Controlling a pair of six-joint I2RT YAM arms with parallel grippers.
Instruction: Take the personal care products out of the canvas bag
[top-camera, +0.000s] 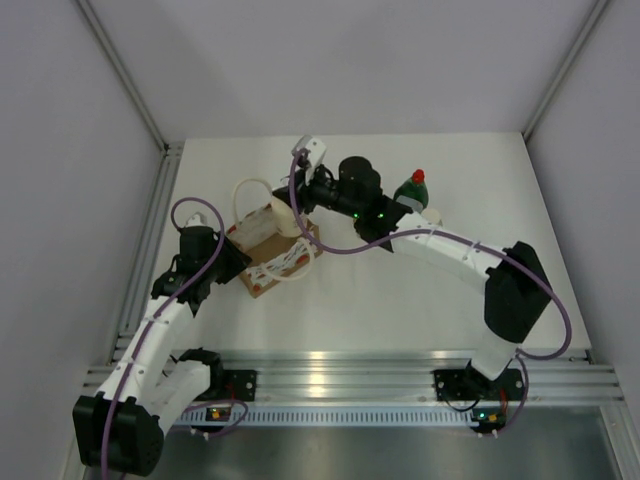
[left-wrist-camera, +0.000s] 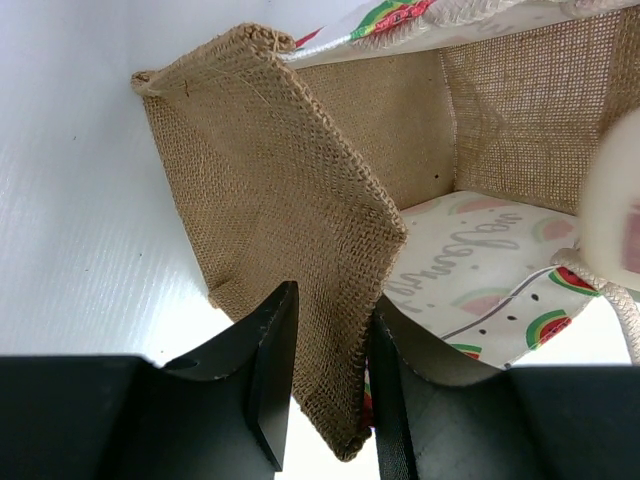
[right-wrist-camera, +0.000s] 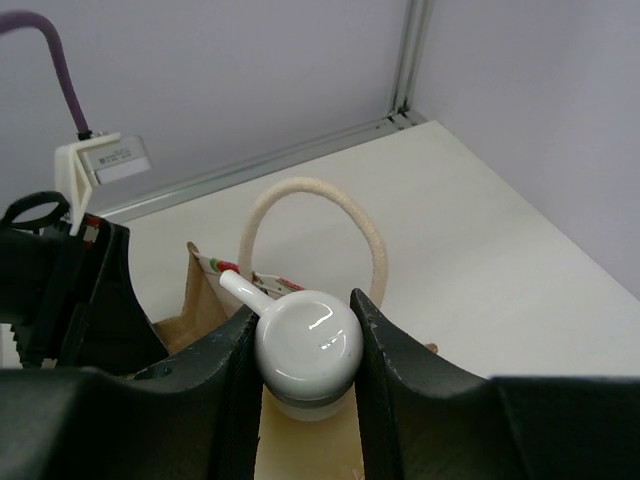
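Findings at this moment. My left tool (left-wrist-camera: 333, 315) was nearly closed, pinching the burlap side wall of the canvas bag (left-wrist-camera: 270, 200) between its two fingers to hold the bag in place on the table (top-camera: 400, 300). My right tool (right-wrist-camera: 303, 318) was shut on the cream pump bottle (right-wrist-camera: 310, 360), gripping its rounded white pump head from both sides. The bottle hung at the bag's mouth, just in front of one white rope handle (right-wrist-camera: 372, 245). I could not tell whether its base had cleared the rim.

The dark green bottle (top-camera: 412, 190) with the red cap stood on the table beyond my right arm, well apart from the bag. The part of the bag's interior visible from the left wrist held no other bottle.

Judgement: the step in hand was extraction of the pump bottle. The next move called for lifting it clear, avoiding the handle loop, and setting it upright beside the green bottle while my left tool kept the bag anchored.
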